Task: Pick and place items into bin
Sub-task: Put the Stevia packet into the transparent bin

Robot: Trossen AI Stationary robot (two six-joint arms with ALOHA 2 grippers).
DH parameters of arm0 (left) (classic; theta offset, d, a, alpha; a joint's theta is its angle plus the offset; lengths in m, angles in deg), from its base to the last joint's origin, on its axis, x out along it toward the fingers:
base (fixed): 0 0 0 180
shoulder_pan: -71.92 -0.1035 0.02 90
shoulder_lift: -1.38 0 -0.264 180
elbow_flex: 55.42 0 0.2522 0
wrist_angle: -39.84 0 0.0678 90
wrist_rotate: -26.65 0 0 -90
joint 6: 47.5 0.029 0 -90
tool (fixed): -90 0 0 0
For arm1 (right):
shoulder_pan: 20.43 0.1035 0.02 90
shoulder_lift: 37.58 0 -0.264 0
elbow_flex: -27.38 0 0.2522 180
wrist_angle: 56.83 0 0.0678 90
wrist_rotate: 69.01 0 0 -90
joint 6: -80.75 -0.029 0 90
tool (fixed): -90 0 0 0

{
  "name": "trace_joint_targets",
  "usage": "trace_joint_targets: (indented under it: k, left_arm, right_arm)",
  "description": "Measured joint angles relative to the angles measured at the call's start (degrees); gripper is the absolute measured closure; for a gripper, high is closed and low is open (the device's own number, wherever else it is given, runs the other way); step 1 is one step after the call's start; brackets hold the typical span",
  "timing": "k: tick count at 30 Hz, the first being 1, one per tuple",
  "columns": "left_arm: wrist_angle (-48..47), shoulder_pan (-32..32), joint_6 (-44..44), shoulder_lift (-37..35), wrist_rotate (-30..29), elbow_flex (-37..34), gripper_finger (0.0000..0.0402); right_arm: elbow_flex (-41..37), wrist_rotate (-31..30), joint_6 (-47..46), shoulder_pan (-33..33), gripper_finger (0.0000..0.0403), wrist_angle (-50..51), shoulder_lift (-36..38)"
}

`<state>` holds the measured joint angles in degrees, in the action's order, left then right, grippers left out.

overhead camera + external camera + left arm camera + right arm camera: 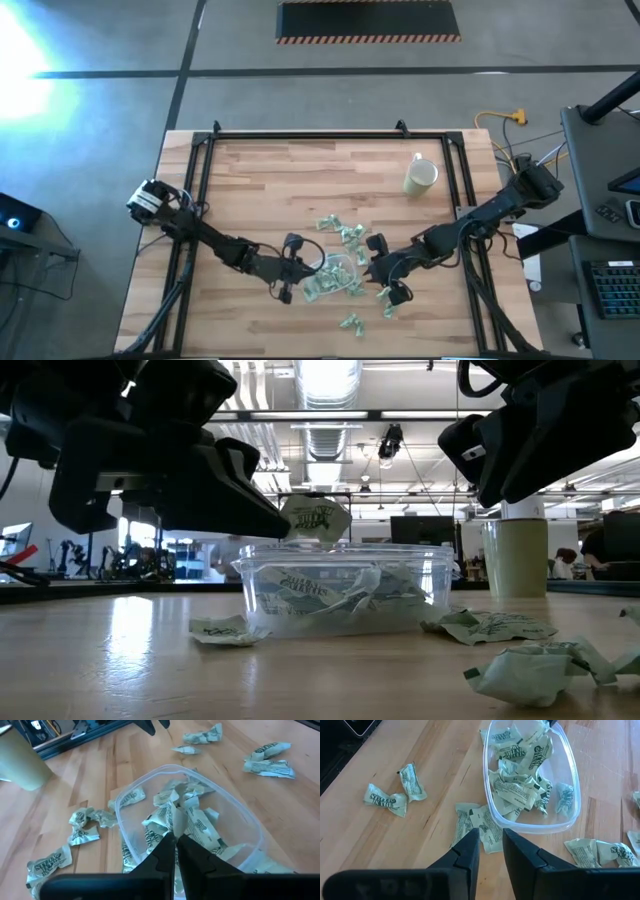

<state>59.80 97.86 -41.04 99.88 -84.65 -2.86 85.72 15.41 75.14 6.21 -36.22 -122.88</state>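
**Candy held over the bin**

From above, a wooden table (300, 180) is seen with two dark arms reaching in. The clear bin (338, 271) sits near the front middle of the table. The left gripper (293, 270) is at the bin's left side, and the right gripper (380, 272) is just beside its right side. Small green wrapped candies (340, 232) are scattered around the bin. A cream mug (421, 176) stands well apart, toward the back right.

From table height, the bin (345, 588) is seen partly filled with candies. One candy (316, 518) is pinched in the tip of the left gripper (285, 532), just above the bin's rim. More candies (500, 627) lie on the table beside the bin. The mug (518, 557) stands behind on the right.

From the left wrist, the fingers (162, 852) are closed on a candy (178, 817) hanging over the bin (250, 822). Loose candies (85, 822) lie outside its wall.

From the right wrist, the fingers (470, 851) are seen a little apart, with nothing between them. They hang over a candy (481, 827) lying just beside the bin (572, 780). Two more candies (395, 790) lie farther off.
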Motion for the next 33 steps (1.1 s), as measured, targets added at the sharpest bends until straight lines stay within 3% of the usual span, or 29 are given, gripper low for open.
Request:
trace_joint_targets:
  k: [4,9,13,17,23,28,33]
  left_arm:
    - [-0.13,0.01,0.38,0.0,1.02,-0.07,0.0376]
    - [-0.26,0.0,0.42,0.0,1.11,-0.17,0.0306]
    - [-0.47,-0.07,4.03,-1.3,-2.24,-0.24,0.0257]
    - [-1.22,-0.11,13.25,-5.97,-7.82,-0.24,0.0229]
    - [-1.39,-1.52,22.55,-17.0,-14.62,-0.88,0.0221]
    - [-1.22,-2.92,21.42,-25.08,-14.85,-2.09,0.0221]
    - [-1.76,-2.95,19.39,-27.45,-14.78,-4.13,0.0221]
  right_arm:
    - [0.0,-0.02,0.0,0.0,0.0329,0.0,0.0]
    - [-0.17,-1.34,0.02,-0.02,0.0327,0.13,0.0]
    - [-1.44,-10.73,1.55,-0.02,0.0321,0.31,0.0]
    - [-4.01,-21.26,2.64,-1.74,0.0316,0.1,0.0]
    - [-7.59,-15.44,3.23,-8.92,0.0318,-5.07,0.0]
    - [-10.64,-5.02,7.54,-15.34,0.0313,-14.48,0.0]
    - [-12.81,-3.93,6.89,-18.45,0.03,-15.29,0.0]
